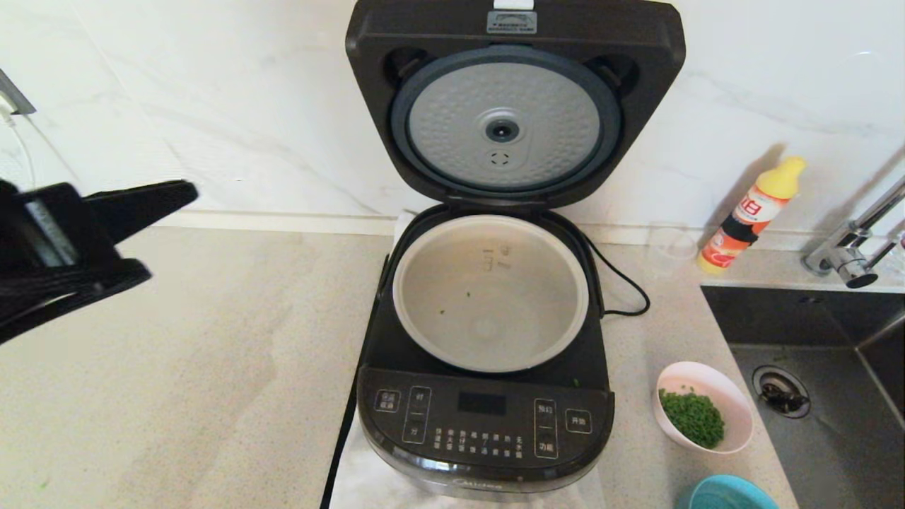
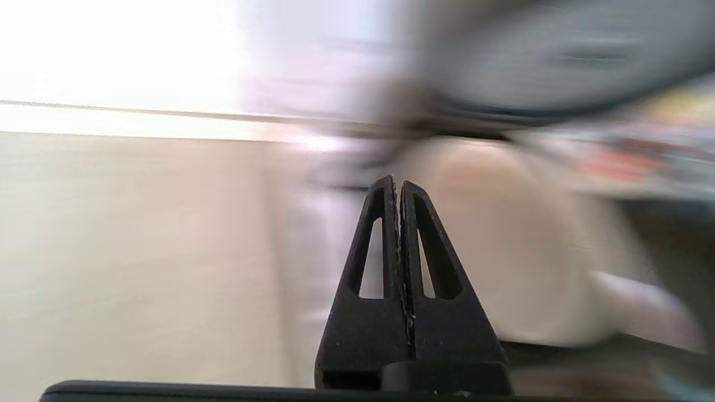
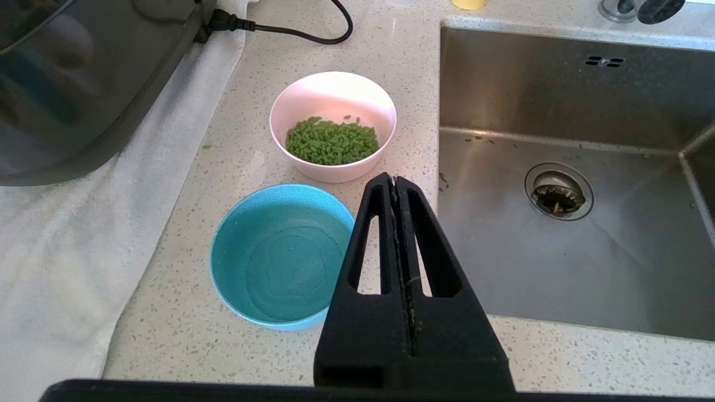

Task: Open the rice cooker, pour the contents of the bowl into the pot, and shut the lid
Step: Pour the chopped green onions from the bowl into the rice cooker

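The left gripper (image 2: 397,184) hung above the speckled stone counter (image 1: 212,367) at the head view's left edge, well apart from the rice cooker (image 1: 485,417), its two black triangular fingers pressed together on nothing. The right gripper (image 3: 395,180) was likewise closed and empty, above the counter edge beside the steel sink (image 3: 558,111). Two bowls sat near it: one pale pink bowl (image 3: 333,111) holding small green grains, one turquoise bowl (image 3: 279,257) of clear water just beside it. The single glossy black cooker rested on a white cloth (image 3: 67,251); its lid (image 1: 515,99) stood upright, showing one dimpled silver round plate. The one round grey-beige pot (image 1: 491,293) sat inside, with a few green specks.
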You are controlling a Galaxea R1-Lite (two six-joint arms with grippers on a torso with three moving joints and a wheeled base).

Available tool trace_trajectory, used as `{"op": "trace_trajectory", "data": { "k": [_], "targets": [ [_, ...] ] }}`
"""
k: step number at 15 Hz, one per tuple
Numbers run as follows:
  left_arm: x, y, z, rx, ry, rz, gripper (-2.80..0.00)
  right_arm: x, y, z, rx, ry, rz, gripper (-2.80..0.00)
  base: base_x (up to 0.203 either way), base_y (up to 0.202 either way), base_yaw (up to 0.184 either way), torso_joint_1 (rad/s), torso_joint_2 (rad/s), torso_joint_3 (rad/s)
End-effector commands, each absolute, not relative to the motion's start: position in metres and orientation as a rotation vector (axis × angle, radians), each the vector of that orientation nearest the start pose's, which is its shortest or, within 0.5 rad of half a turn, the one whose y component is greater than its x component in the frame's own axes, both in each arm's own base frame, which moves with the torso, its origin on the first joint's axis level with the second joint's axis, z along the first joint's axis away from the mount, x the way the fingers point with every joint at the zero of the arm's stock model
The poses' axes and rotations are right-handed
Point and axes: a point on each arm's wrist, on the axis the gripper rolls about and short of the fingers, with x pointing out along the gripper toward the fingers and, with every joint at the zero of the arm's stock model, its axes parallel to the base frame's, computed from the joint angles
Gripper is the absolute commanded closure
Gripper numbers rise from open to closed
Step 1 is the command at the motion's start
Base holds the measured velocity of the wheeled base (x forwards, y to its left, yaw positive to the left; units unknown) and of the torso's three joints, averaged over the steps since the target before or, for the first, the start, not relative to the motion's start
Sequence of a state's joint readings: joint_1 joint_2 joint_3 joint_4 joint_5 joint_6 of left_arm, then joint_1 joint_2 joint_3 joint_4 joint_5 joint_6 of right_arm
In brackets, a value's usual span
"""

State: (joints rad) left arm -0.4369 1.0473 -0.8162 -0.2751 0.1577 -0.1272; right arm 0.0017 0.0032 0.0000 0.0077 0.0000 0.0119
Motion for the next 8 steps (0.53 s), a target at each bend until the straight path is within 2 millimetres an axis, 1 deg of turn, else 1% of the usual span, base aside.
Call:
{"op": "trace_trajectory", "data": {
  "k": [1,2,4,6,8],
  "targets": [
    [0.075,-0.02,0.292,-0.105,-0.134,-0.046,0.0,-0.023,0.0,0.075,0.012,0.011,0.001,0.0,0.0,0.0,0.0,0.0,0.0,0.0],
    [0.058,-0.011,0.279,-0.084,-0.146,0.019,0.0,-0.023,0.0,0.075,0.012,0.011,0.001,0.0,0.0,0.0,0.0,0.0,0.0,0.0],
    [0.029,0.002,0.256,-0.065,-0.181,0.144,0.0,-0.023,0.0,0.075,0.012,0.011,0.002,0.0,0.0,0.0,0.0,0.0,0.0,0.0],
    [0.004,0.007,0.229,-0.054,-0.211,0.245,0.0,-0.023,0.0,0.075,0.012,0.011,0.001,0.0,0.0,0.0,0.0,0.0,0.0,0.0],
    [-0.011,0.008,0.187,-0.043,-0.199,0.28,0.0,-0.023,0.0,0.075,0.012,0.011,0.001,0.0,0.0,0.0,0.0,0.0,0.0,0.0]
  ]
}}
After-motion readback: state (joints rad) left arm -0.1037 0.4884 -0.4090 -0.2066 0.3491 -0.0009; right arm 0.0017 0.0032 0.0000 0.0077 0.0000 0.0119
